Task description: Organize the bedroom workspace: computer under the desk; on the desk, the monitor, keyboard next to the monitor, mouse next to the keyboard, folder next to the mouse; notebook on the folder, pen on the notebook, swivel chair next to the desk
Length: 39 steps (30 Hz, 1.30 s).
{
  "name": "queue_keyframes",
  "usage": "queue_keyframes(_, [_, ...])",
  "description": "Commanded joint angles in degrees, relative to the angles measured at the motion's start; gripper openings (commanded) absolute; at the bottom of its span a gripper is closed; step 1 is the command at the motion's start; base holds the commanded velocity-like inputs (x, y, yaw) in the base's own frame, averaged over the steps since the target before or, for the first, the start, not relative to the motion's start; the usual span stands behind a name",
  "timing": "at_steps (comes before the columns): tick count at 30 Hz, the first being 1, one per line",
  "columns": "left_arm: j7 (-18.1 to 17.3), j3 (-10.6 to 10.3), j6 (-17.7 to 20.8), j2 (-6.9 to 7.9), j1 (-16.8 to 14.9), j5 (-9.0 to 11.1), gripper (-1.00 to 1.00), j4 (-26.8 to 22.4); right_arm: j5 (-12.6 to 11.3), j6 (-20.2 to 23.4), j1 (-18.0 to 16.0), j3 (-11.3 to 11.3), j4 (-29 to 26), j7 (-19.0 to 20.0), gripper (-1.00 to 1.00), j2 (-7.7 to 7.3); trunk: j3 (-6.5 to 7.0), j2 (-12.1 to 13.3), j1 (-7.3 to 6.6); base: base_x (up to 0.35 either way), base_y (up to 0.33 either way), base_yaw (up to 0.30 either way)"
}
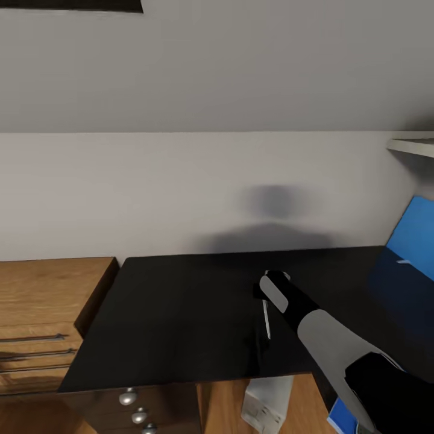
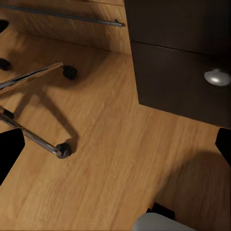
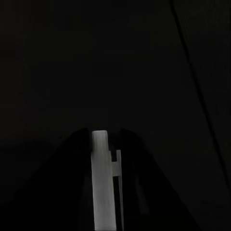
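My right gripper (image 1: pixel 267 293) reaches out over the glossy black desk (image 1: pixel 181 313), near its middle. It is shut on the pen (image 3: pixel 100 183), a thin white stick that lies between the dark fingers in the right wrist view. In the head view the pen (image 1: pixel 266 319) shows as a pale line just above the desk top. The computer (image 1: pixel 268 402), a light grey tower, stands on the floor under the desk's front edge. My left gripper (image 2: pixel 115 149) hangs open low over the wooden floor, beside the swivel chair's chrome wheeled base (image 2: pixel 36 137).
A light wooden drawer chest (image 1: pixel 48 313) adjoins the desk's left end. The desk's black drawer unit (image 2: pixel 183 77) with round silver knobs (image 1: pixel 128 396) sits below the top. A blue panel (image 1: pixel 416 238) rises at the desk's right end, and a white shelf (image 1: pixel 413 144) juts out above it.
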Motion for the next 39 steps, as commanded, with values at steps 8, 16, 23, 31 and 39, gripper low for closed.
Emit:
queue_keyframes(8, [0.4, -0.5, -0.1, -0.03, 0.0, 0.2, 1.0, 0.0, -0.7, 0.3, -0.1, 0.4, -0.1, -0.5, -1.0, -0.85, 0.33, 0.0, 0.0, -0.162, 0.0, -0.237])
queue_keyframes(16, [0.4, -0.5, -0.1, -0.04, 0.0, 0.2, 1.0, 0.0, -0.7, 0.3, 0.0, 0.5, 0.0, -0.5, -1.0, -1.0, 0.65, 0.0, 0.0, -0.19, 0.0, -0.255])
queue_keyframes(23, [0.4, -0.5, -0.1, 0.01, 0.0, 0.2, 1.0, 0.0, -0.7, 0.2, 0.0, 0.4, 0.0, -0.5, -1.0, -1.01, 0.87, 0.0, 0.0, -0.014, 0.0, -0.272])
queue_keyframes(31, [0.4, -0.5, -0.1, 0.04, 0.0, 0.2, 1.0, 0.0, -0.6, 0.2, 0.0, 0.4, 0.1, -0.5, -1.0, -1.03, 1.08, 0.0, 0.0, -0.001, 0.0, -0.277])
queue_keyframes(39, [0.4, -0.5, -0.1, 0.03, 0.0, 0.2, 1.0, 0.0, -0.6, 0.0, 0.0, 0.4, 0.3, -0.5, -1.0, -1.04, 1.28, 0.0, 0.0, -0.001, 0.0, -0.279])
